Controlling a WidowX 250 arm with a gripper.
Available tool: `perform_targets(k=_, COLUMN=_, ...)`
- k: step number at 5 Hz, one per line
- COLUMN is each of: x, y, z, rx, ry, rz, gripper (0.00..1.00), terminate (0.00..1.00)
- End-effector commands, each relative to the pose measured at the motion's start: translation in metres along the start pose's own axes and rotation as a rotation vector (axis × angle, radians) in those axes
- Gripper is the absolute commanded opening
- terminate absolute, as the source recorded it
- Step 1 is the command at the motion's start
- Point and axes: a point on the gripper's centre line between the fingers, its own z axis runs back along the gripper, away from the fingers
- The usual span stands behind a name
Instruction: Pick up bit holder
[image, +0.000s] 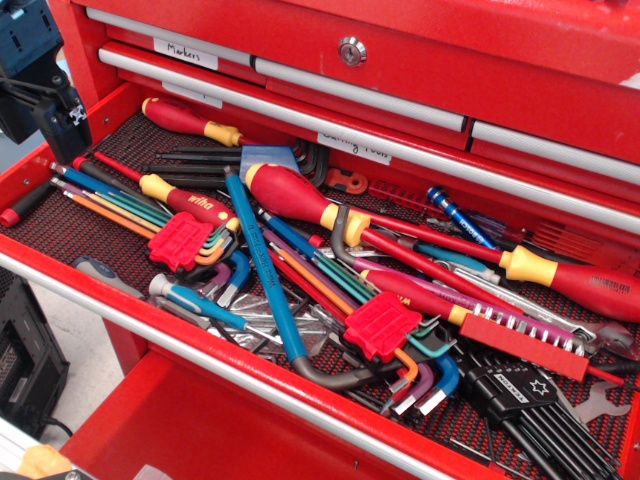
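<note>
The bit holder (527, 350) is a long narrow red bar with a row of short silver bits. It lies at the right front of the open drawer, on top of other tools, next to a black hex-key clip. My gripper (62, 118) is a dark blue and black body at the far upper left, above the drawer's left edge and far from the bit holder. Its jaws do not show clearly, so I cannot tell whether it is open or shut. It holds nothing that I can see.
The open red drawer (230, 365) is crowded with tools. There are red-and-yellow screwdrivers (290, 192), two red clips of coloured hex keys (180, 240) (382, 325), a long blue hex key (262, 270) and the black star-marked clip (520, 385). Closed drawers (360, 95) stand behind.
</note>
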Motion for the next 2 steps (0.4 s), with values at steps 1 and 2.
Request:
perform_targets(k=1, x=0.000, y=0.000, z=0.000, rx=0.000, ry=0.000, rz=0.000, gripper=1.00, terminate=0.00)
perform_targets(k=2, x=0.014, y=-0.049, z=0.008, rx=0.038, ry=-0.023, rz=-0.161, gripper=1.00, terminate=0.00)
